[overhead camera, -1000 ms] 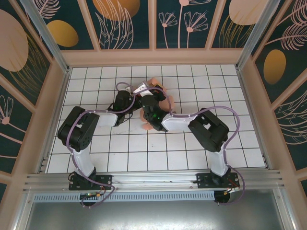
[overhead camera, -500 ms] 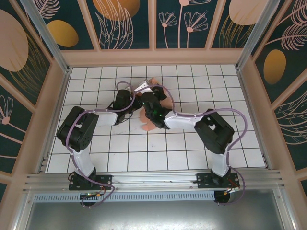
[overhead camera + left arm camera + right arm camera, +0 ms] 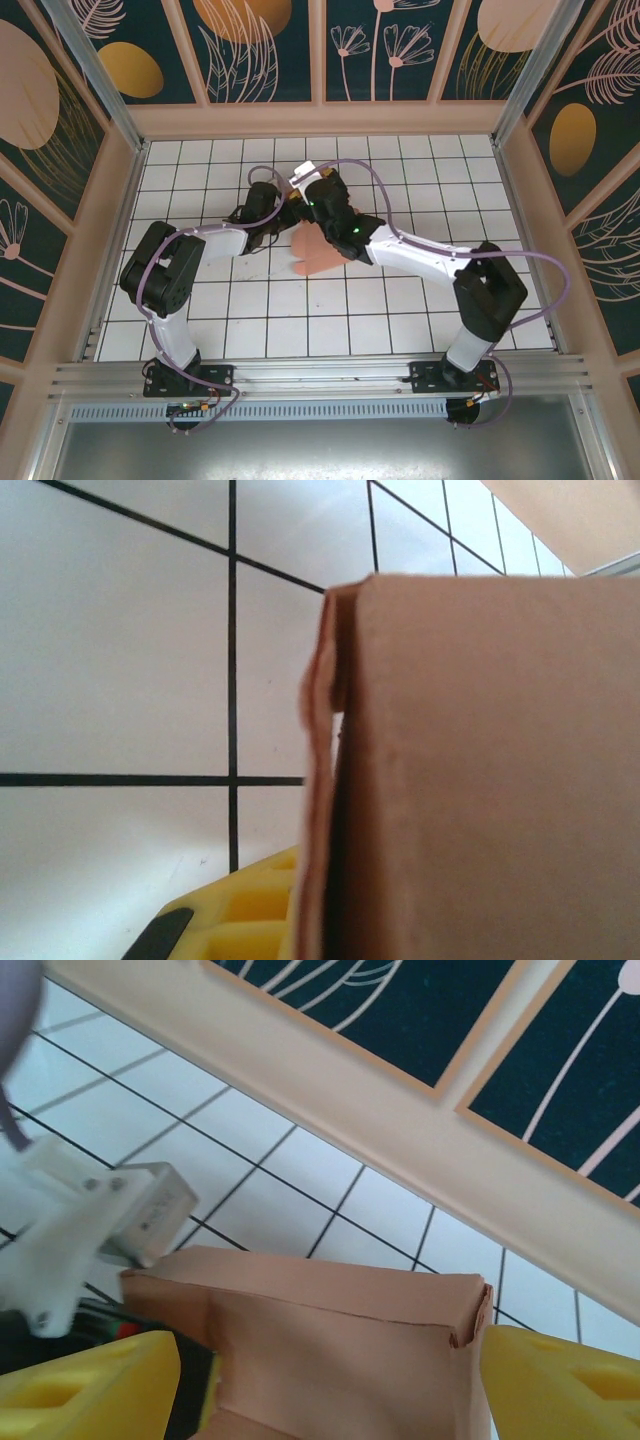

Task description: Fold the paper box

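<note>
Box [image 3: 314,252] mid-bench [image 3: 400,310], part-folded, walls raised. Probably light, thin, springy, easily creased, apt to slide on tile. Best pinched at a wall edge beside a fold. Left end effector [image 3: 283,200] clenched, seemingly on one wall; right end effector [image 3: 325,1365] released, straddling another.

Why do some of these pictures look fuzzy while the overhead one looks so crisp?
Top external view: evenly lit and sharp. Left wrist view: the paper box sits so near the lens that it looks soft; the tile lines are crisper. Right wrist view: the white part at left is blurred.
</note>
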### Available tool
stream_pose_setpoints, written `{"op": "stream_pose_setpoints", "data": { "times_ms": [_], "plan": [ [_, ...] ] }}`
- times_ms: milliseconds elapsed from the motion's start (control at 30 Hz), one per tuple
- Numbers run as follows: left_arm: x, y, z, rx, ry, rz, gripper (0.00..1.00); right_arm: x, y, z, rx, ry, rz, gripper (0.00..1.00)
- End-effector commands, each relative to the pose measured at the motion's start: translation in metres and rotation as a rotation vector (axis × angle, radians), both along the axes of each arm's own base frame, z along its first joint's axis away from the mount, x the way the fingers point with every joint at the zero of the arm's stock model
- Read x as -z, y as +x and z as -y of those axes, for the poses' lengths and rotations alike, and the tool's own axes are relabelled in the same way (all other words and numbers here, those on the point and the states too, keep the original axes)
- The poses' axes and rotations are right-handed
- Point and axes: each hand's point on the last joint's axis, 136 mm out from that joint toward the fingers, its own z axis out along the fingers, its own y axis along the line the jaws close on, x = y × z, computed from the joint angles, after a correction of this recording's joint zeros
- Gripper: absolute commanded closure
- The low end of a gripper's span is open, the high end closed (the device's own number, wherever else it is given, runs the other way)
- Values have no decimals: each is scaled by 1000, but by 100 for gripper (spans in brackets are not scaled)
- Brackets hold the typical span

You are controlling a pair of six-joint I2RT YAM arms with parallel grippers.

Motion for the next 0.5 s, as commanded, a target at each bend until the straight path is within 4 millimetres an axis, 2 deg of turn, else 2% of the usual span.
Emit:
{"op": "stream_pose_setpoints", "data": {
  "times_ms": [0, 100, 233, 467],
  "plan": [
    [-21, 2, 4, 43, 39, 54, 100, -19, -12, 8, -47, 137, -39, 21],
    [-23, 0, -2, 71, 123, 62, 100, -26, -18, 19, -71, 231, -72, 21],
    [-19, -7, -17, 137, 319, 24, 100, -29, -23, 40, -92, 349, -123, 21],
    [-14, -35, -57, 261, 653, -121, 100, -17, -25, 80, -66, 423, -170, 21]
  ]
}}
